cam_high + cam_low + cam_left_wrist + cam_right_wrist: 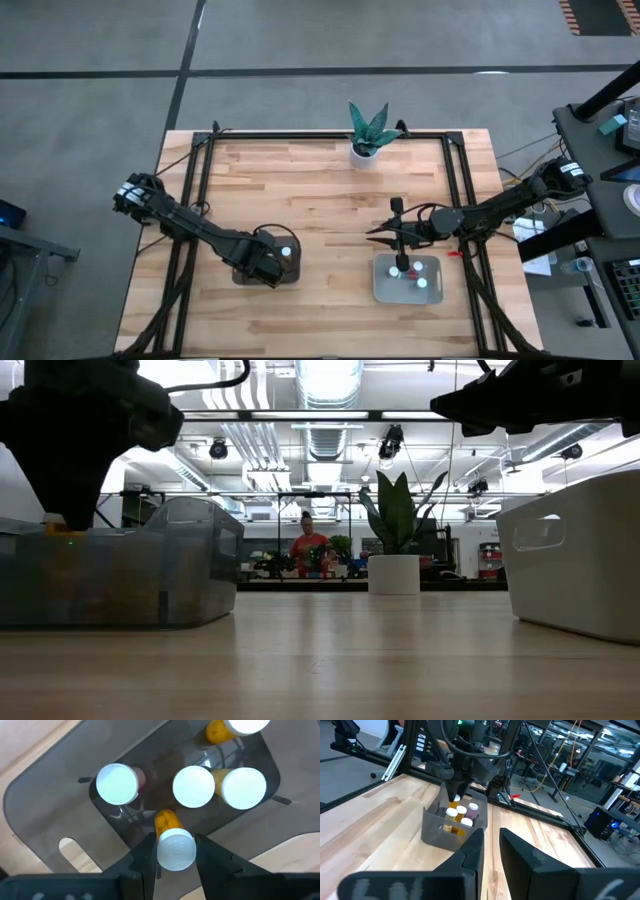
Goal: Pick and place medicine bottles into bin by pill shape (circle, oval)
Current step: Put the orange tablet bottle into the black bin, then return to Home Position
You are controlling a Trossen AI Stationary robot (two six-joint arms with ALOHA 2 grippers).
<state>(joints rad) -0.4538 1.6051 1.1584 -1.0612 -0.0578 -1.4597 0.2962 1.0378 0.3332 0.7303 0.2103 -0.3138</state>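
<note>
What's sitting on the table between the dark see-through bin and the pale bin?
Nothing: in the low view, bare wood runs between the dark bin and the pale bin. The potted plant stands farther back. The high view agrees.

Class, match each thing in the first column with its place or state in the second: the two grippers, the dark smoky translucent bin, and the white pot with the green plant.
Column one
1. left gripper
2. right gripper
3. dark smoky translucent bin
4. white pot with green plant

Column two
A. empty, by the pale grey-green bin
B. at the far edge of the wooden table
C. gripping a white-capped orange medicine bottle
D. holds several upright white-capped bottles, below the left arm

Pairs: 1-C, 2-A, 3-D, 4-B
</note>
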